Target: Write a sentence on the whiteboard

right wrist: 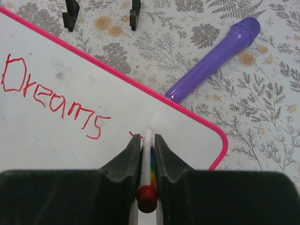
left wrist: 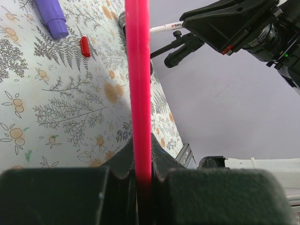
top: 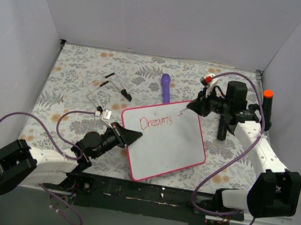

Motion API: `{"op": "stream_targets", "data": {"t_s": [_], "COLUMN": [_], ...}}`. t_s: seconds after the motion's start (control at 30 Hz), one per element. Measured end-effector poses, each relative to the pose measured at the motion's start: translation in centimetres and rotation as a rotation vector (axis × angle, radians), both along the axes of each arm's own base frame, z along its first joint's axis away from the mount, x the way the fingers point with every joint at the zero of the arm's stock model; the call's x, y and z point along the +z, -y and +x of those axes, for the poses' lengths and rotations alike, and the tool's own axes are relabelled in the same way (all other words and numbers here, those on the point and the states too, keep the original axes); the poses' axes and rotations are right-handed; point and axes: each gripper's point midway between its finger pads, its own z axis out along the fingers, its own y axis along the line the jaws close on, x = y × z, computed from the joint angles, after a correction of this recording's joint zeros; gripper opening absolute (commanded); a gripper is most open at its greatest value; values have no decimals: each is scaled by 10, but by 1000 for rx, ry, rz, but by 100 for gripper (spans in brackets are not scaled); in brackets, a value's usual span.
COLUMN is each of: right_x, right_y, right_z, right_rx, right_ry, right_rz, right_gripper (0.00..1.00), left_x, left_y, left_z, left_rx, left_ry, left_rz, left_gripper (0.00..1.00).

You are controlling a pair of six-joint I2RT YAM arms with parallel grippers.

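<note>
The whiteboard (top: 173,151) lies tilted on the flowered table, pink frame all round. The sentence (top: 156,123) reads "Dreams" in red on its upper left part, also legible in the right wrist view (right wrist: 47,98). My left gripper (top: 133,137) is shut on the board's left edge; its wrist view shows the pink frame (left wrist: 139,93) pinched between the jaws (left wrist: 143,161). My right gripper (top: 193,107) is shut on a white marker (right wrist: 149,159) with a red end. The marker's tip rests on the whiteboard (right wrist: 178,131) just right of "Dreams", beside a short fresh red stroke (right wrist: 132,136).
A purple pen-like stick (top: 166,86) (right wrist: 215,63) lies just beyond the board's top edge. A small red cap (left wrist: 85,46) lies on the cloth near it. A wire stand with black tips (top: 108,85) sits at the back left. An orange-topped black post (top: 267,104) stands at the right wall.
</note>
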Motion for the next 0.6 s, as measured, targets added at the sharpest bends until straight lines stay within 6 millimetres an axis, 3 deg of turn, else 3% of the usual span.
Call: {"op": "stream_targets", "data": {"t_s": [0.17,0.6], "right_x": [-1,-18], "right_y": [0,6], "right_z": [-2,-31], "right_rx": [4,44], "right_ry": [2,-44], "right_rz": [-2,-32], "right_gripper": [1,1], "left_x": [0,0], "left_y": [0,0], "left_z": [0,0], "left_rx": [0,0], "left_ry": [0,-1], "left_rz": [0,0], "left_gripper": [0,0]}}
